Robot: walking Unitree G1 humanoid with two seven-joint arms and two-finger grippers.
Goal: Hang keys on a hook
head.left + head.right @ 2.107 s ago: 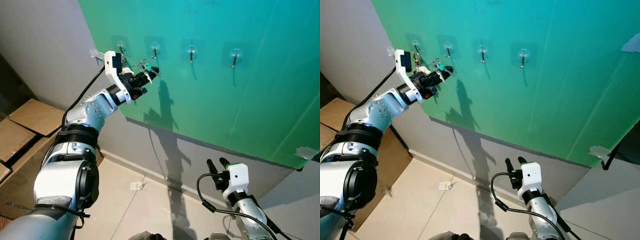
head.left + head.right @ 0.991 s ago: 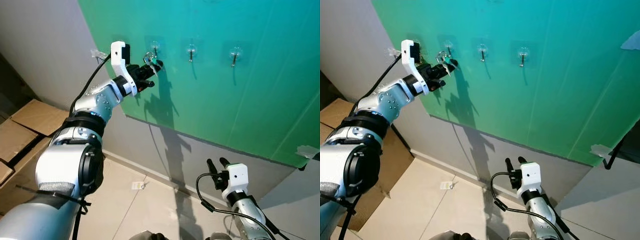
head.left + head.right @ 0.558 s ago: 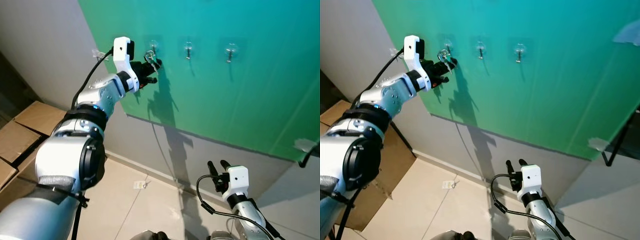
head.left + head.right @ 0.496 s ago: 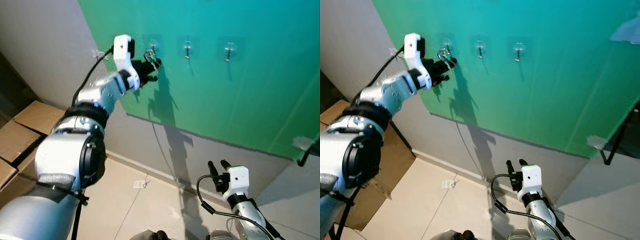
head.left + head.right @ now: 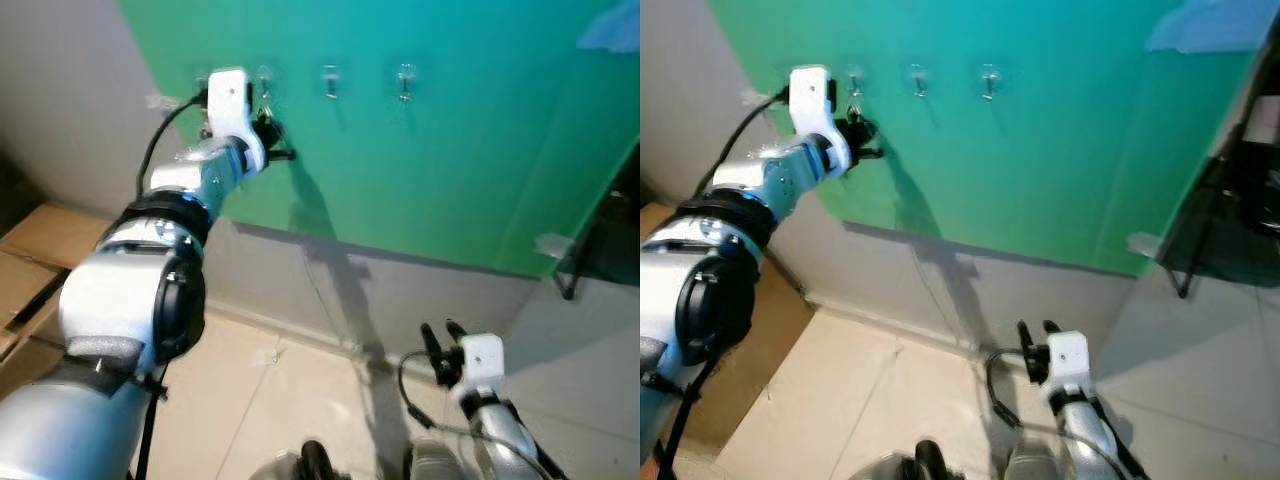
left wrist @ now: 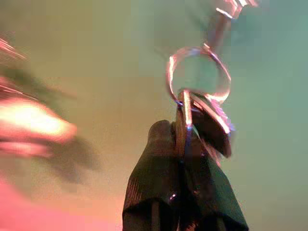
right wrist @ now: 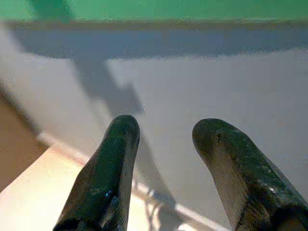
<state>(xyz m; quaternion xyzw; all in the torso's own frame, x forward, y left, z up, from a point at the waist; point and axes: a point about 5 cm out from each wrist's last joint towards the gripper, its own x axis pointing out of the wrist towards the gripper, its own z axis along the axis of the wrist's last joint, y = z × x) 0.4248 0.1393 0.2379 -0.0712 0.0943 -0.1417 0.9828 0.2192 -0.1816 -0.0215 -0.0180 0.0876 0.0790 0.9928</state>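
Against the green wall panel [image 5: 420, 170], the left pincer [image 5: 268, 132], still pinching the keys [image 6: 204, 113], had come down to the hook [image 5: 264, 78], apparently threading the ring.

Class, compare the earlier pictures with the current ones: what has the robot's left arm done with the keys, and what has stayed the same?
The left gripper has carried the keys down and along the green wall to the second hook from the left; the key ring now sits right at that hook, the fingers still shut on the keys. The camera also shifted. The right gripper stays low, idle and open, and the two right hooks stay bare.
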